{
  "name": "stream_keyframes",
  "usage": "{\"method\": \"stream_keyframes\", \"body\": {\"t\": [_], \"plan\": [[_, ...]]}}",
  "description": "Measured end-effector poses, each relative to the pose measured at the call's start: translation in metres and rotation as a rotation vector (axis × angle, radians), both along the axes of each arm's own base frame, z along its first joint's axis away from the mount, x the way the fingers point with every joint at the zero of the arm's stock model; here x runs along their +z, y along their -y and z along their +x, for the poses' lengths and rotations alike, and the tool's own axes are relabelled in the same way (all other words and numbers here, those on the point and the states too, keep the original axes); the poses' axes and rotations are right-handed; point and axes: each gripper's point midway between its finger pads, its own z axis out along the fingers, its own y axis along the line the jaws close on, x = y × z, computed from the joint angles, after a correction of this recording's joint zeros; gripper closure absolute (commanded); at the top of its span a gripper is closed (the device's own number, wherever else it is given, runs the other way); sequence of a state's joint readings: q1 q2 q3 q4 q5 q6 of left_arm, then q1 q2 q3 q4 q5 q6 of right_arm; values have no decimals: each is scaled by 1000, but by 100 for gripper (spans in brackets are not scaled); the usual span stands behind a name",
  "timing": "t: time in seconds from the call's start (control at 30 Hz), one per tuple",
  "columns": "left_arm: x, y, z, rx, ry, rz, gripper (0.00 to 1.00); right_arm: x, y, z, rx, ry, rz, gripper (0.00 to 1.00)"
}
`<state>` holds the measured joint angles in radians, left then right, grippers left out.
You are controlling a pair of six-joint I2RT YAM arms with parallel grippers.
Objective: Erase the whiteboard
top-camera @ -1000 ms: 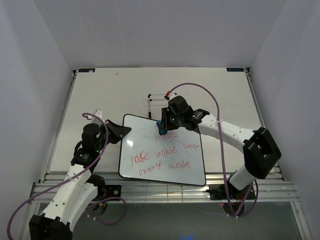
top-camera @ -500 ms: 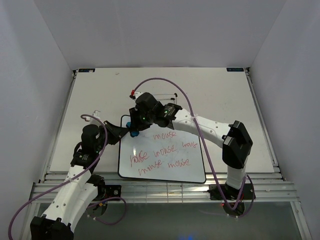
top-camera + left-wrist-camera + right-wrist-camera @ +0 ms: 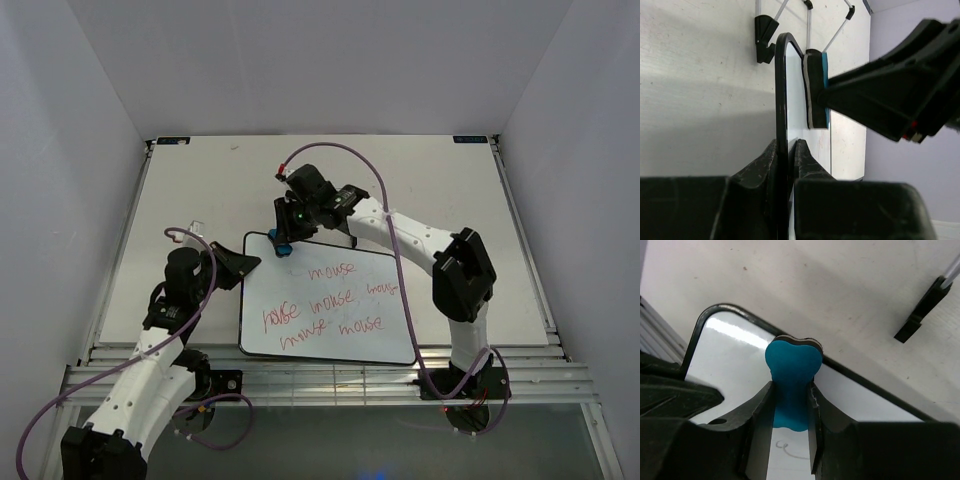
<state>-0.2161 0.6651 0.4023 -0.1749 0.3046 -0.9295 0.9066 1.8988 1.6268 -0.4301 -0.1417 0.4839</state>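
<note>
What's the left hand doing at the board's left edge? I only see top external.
Observer: Left wrist view: the left hand is shut on the black rim of the large glossy white rectangular whiteboard, a finger on each face.
Operator: Right hand holding anything? I see something blue from above.
Observer: Right wrist view: the right hand is shut on the waist of a small blue bone-shaped eraser.
Operator: Where's the eraser on the board?
Observer: Its far lobe overlaps the board's far rim, near a rounded corner.

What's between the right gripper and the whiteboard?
The blue eraser, pinched in the right gripper, its pad side facing the whiteboard. The left wrist view shows this edge-on.
</note>
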Motion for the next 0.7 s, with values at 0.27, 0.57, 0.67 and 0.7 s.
{"method": "stream_keyframes", "body": {"t": [0.27,0.57,0.67,0.7], "plan": [[-6,3,-2,-20,-31,-2,100,-4,-1,7,64,6,-127,92],[-5,14,-16,-113,-29,-5,100,-8,33,-61,146,35,-3,92],[-5,18,-21,-146,-26,-2,100,-13,47,-80,142,48,36,92],[-5,18,-22,-149,-24,-1,100,-15,50,-81,128,55,57,92]]}}
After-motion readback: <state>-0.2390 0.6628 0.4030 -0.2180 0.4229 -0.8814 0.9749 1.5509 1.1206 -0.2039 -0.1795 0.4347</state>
